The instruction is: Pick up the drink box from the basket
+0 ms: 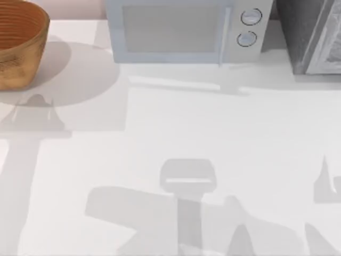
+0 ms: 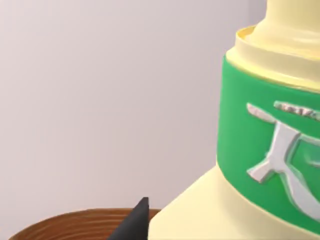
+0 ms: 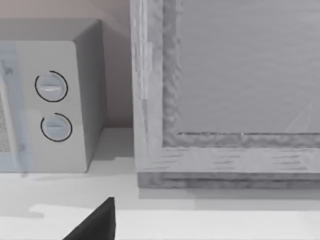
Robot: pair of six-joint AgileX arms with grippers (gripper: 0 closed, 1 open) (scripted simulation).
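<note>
In the left wrist view the drink box [image 2: 270, 150] looms close: cream-yellow, with a green band and silver lettering. It hangs above the basket's brown ribbed rim [image 2: 75, 225], with a pale wall behind it. My left gripper [image 2: 200, 232] is shut on the drink box, and one dark fingertip [image 2: 139, 217] lies against the box's lower edge. The orange-brown woven basket [image 1: 16, 42] stands at the table's far left corner in the top view. A dark part of my right gripper [image 3: 97, 222] shows at the bottom of the right wrist view.
A white microwave [image 1: 181, 29] with two round knobs stands along the back edge. A grey cabinet-like block [image 1: 314, 34] sits at the back right, close to the microwave [image 3: 55, 100]. Arm shadows fall across the white tabletop [image 1: 170, 138].
</note>
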